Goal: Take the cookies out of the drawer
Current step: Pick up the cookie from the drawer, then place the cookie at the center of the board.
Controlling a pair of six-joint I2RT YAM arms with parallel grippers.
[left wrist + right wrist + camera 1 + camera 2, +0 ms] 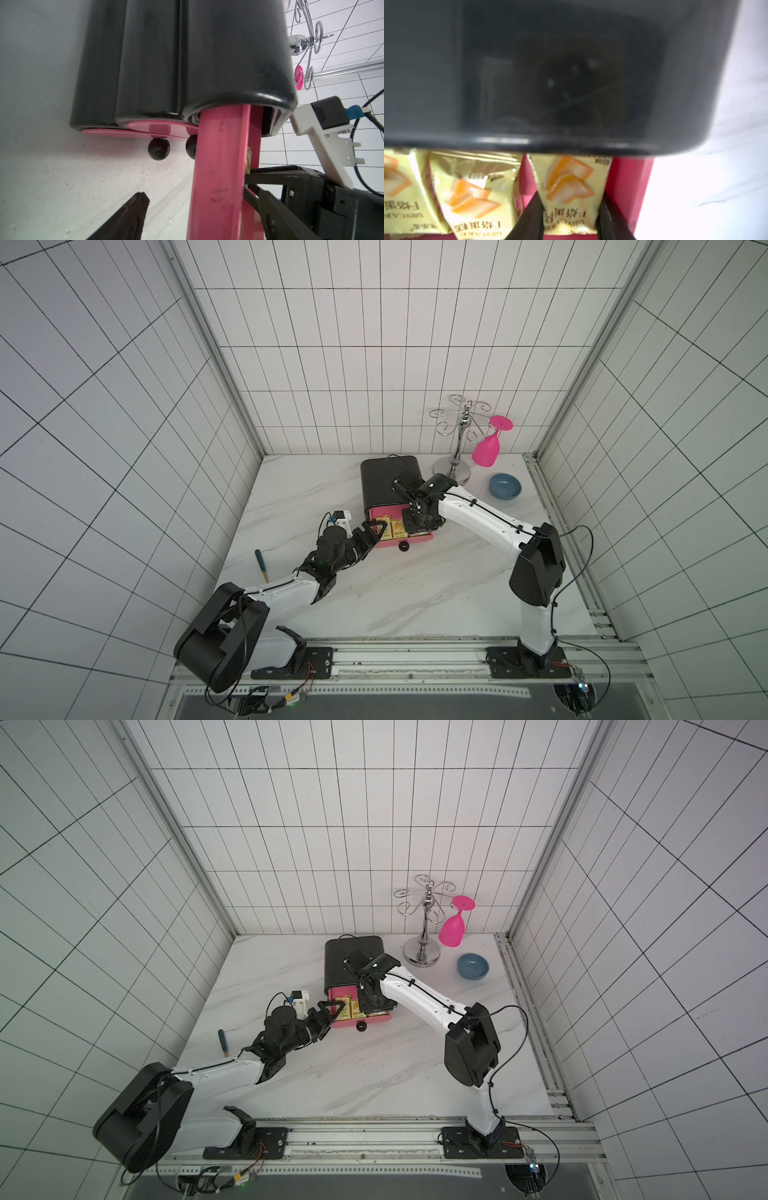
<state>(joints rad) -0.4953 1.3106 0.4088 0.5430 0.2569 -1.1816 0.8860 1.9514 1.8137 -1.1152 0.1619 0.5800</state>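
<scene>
In a top view, cookies (392, 527) lie in the open drawer (419, 539). Left wrist: the left gripper (196, 185) is spread wide astride the drawer wall. Right wrist: one packet (569, 182) is pinched by the right gripper (571, 195); it should be lifted straight and squeezed lightly.

Left hand (377, 532) wide, right hand (571, 195) in pinch

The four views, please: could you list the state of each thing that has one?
Pink rectangular top drawer: pulled open.
Yellow cookie packets: inside it.
Right gripper: shut on one packet.
Left gripper: open, astride drawer wall.
Pink stemmed goblet: hanging inverted.
Blue round bowl: upright.
</scene>
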